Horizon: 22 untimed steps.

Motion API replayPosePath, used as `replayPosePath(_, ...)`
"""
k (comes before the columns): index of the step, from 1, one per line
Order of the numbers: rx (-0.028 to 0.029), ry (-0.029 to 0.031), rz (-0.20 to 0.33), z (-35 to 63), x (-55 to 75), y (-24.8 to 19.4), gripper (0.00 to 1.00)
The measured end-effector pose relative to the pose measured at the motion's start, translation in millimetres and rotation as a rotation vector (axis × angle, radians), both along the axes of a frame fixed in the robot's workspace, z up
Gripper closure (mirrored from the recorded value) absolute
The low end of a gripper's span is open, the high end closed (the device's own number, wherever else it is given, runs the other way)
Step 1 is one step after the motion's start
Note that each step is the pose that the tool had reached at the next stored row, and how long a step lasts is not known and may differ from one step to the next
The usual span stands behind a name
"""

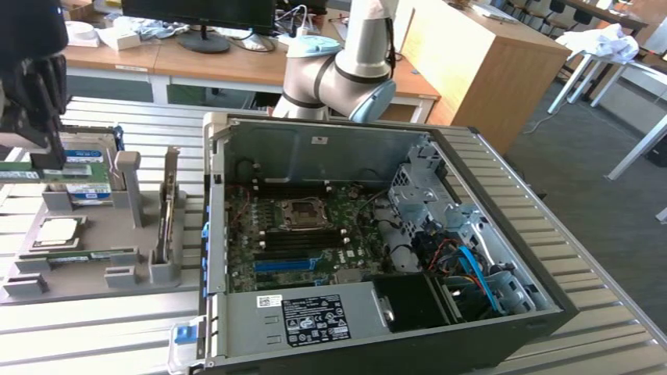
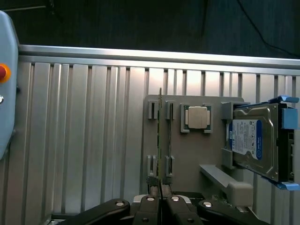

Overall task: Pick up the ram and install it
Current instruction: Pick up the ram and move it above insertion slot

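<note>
Closest in, the claw (image 2: 161,202) is pinching narrowly on the ram (image 2: 160,140), which is showing edge-on over the grey tray (image 2: 192,154) on the tabletop (image 2: 84,140). It is looking light, thin and stiff yet fragile; gripping the bare board edges, clear of chips and contacts, is looking safest.
</note>
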<state>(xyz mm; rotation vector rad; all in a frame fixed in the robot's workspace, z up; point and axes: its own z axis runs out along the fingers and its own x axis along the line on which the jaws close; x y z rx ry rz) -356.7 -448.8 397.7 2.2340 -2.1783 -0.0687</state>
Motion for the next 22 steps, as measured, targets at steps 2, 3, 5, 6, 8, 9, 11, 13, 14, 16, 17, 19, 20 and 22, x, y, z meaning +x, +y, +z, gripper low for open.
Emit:
replayPosePath(2,0.0001,0.0000,0.000,4.9,0.0,0.0,0.88)
replayPosePath(3,0.0000,0.0000,0.000,7.0,0.0,0.0,0.88)
replayPosePath(5,0.0000,0.0001,0.000,10.6,0.0,0.0,0.88)
replayPosePath(6,0.0000,0.0000,0.000,12.0,0.0,0.0,0.88)
replayPosePath(8,0.0002,-0.0002,0.000,12.2,0.0,0.0,0.88)
replayPosePath(9,0.0002,-0.0002,0.000,12.2,0.0,0.0,0.88)
replayPosePath(11,0.0001,0.0000,0.000,12.3,0.0,0.0,0.88)
replayPosePath(13,-0.0001,0.0002,0.000,12.5,0.4,0.0,0.88)
replayPosePath(14,-0.0001,0.0002,0.000,12.5,0.9,-0.1,0.88)
replayPosePath(16,0.0000,0.0000,0.000,12.4,2.6,0.0,0.88)
replayPosePath(17,0.0000,0.0000,0.000,12.4,3.9,0.0,0.88)
replayPosePath(19,0.0000,0.0000,0.000,12.4,6.9,0.0,0.88)
replayPosePath(20,0.0000,0.0000,0.000,12.4,8.7,0.0,0.88)
replayPosePath(22,0.0001,0.0000,0.000,12.3,12.4,0.0,0.88)
